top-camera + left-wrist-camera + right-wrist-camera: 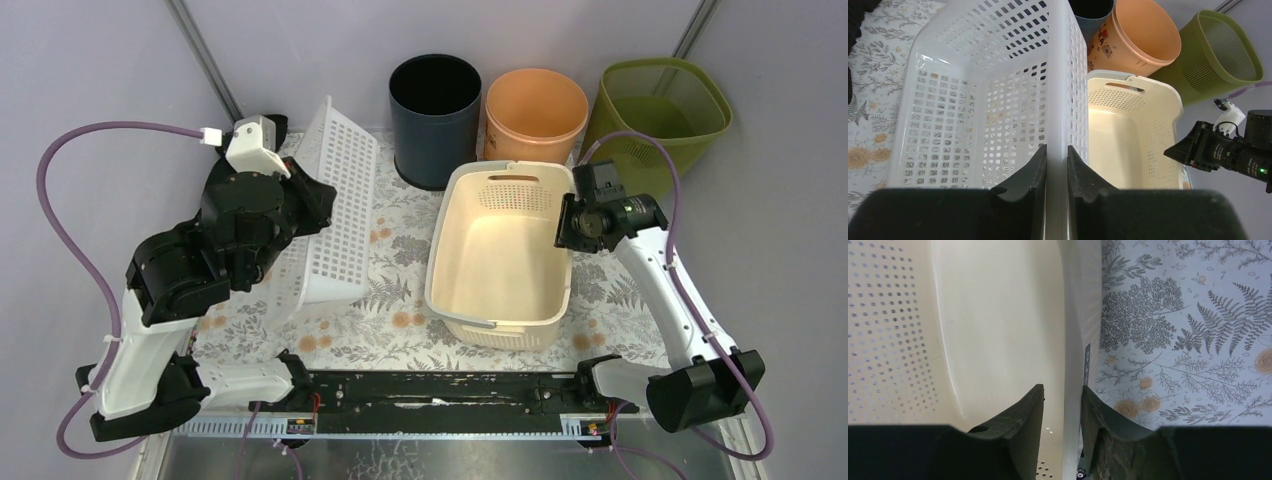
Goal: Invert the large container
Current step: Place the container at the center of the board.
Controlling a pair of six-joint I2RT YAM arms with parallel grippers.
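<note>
A white lattice basket [340, 190] hangs tipped on its side over the left of the table, its opening facing left toward my left arm. My left gripper [312, 205] is shut on its rim wall; the left wrist view shows the fingers [1035, 165] pinching that wall, gripper [1057, 150], basket [973, 100]. A cream perforated basket [500, 250] sits upright in the middle, opening up. My right gripper [570, 222] is part open around its right wall, one finger inside and one outside; this shows in the right wrist view, gripper [1063, 389], basket [998, 315].
A dark round bin [435, 105], an orange bin [535, 110] and a green mesh bin [665, 110] stand along the back. A floral cloth [400, 290] covers the table. A black rail [440, 388] runs along the near edge.
</note>
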